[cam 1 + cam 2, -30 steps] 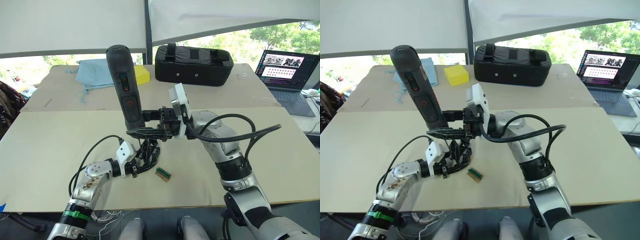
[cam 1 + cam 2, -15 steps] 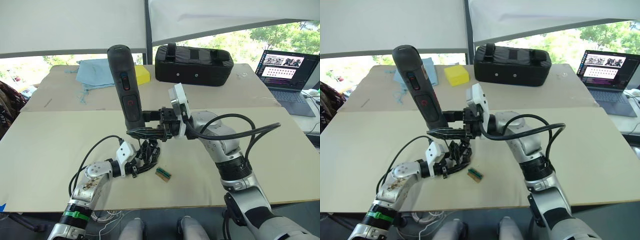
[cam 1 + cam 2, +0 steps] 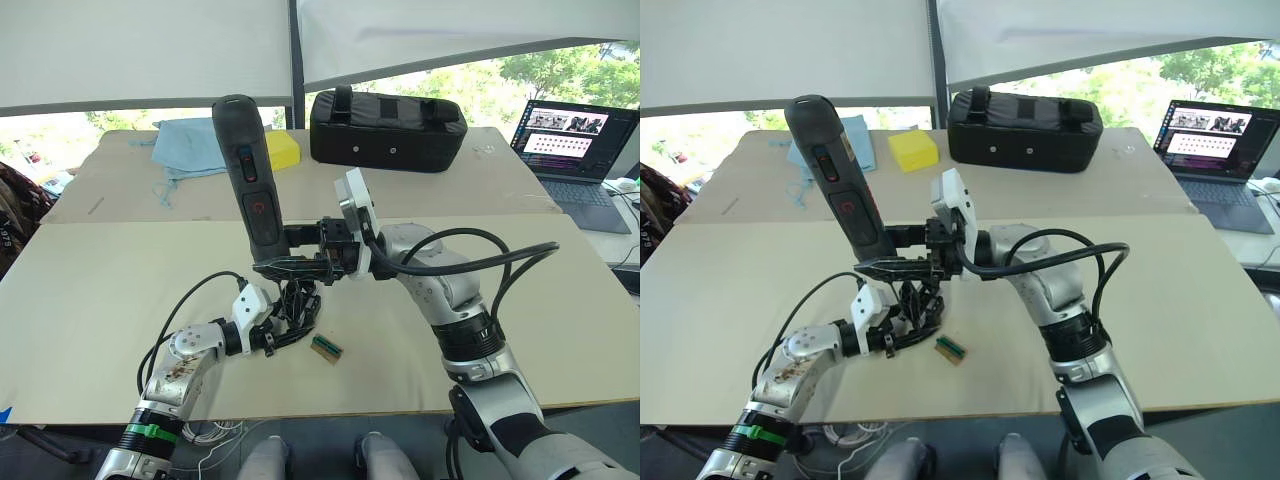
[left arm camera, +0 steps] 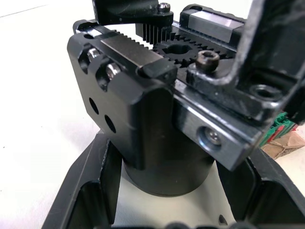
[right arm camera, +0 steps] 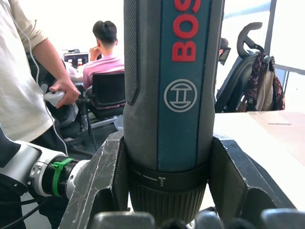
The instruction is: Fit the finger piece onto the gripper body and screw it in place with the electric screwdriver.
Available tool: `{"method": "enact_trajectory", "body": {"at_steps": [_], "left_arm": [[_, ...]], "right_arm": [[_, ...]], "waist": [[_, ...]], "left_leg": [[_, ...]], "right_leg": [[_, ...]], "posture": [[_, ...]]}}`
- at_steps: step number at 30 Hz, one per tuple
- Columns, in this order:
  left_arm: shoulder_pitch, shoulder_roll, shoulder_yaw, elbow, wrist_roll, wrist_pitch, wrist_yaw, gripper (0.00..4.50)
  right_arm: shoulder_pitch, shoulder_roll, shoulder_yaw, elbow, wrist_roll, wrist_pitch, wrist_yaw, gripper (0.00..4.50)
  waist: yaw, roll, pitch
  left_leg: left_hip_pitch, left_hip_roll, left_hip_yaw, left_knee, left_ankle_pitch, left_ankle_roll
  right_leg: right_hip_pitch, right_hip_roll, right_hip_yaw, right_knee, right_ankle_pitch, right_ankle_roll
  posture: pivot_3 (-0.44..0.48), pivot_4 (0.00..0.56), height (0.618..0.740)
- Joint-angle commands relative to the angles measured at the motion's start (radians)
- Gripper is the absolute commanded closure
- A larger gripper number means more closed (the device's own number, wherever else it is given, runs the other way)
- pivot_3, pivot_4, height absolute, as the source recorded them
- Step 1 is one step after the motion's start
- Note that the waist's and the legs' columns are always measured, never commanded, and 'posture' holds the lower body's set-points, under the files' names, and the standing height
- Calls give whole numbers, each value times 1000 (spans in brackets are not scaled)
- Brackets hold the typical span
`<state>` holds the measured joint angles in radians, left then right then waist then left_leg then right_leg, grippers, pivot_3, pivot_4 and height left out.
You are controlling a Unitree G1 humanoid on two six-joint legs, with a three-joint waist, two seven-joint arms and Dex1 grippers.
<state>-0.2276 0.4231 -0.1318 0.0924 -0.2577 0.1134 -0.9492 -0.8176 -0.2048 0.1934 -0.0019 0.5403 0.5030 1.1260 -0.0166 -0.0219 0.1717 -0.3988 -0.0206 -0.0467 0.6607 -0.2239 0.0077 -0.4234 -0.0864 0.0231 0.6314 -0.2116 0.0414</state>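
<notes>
Electric screwdriver (image 3: 250, 185) looks rigid and top-heavy; my right end effector (image 3: 290, 265) pinches its lower barrel, while my left end effector (image 3: 285, 325) clamps the gripper body (image 4: 157, 119) below.

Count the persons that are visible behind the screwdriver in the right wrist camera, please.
2. One person in a light shirt stands close, holding a small white object. Another person in a pink shirt sits farther back on a black chair. The electric screwdriver may hide others.
</notes>
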Motion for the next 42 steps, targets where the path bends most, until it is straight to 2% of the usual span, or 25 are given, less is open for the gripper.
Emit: {"method": "enact_trajectory", "body": {"at_steps": [1,14,42], "left_arm": [[31,-4,-32,6,7,29,-13,2188],[34,-3,-32,6,7,26,-13,2188],[27,-2,-35,13,8,25,-19,2188]], "right_arm": [[-16,7,-17,-37,25,-7,0,2598],[-30,17,-55,-62,87,44,-18,2598],[-61,28,-51,-51,82,22,-55,2598]], "waist": [[0,0,0],[0,0,0],[0,0,0]], "left_leg": [[0,0,0,0,0,0],[0,0,0,0,0,0],[0,0,0,0,0,0]], "right_leg": [[0,0,0,0,0,0],[0,0,0,0,0,0],[0,0,0,0,0,0]], "posture": [[0,150,740],[0,150,740],[0,150,740]]}}
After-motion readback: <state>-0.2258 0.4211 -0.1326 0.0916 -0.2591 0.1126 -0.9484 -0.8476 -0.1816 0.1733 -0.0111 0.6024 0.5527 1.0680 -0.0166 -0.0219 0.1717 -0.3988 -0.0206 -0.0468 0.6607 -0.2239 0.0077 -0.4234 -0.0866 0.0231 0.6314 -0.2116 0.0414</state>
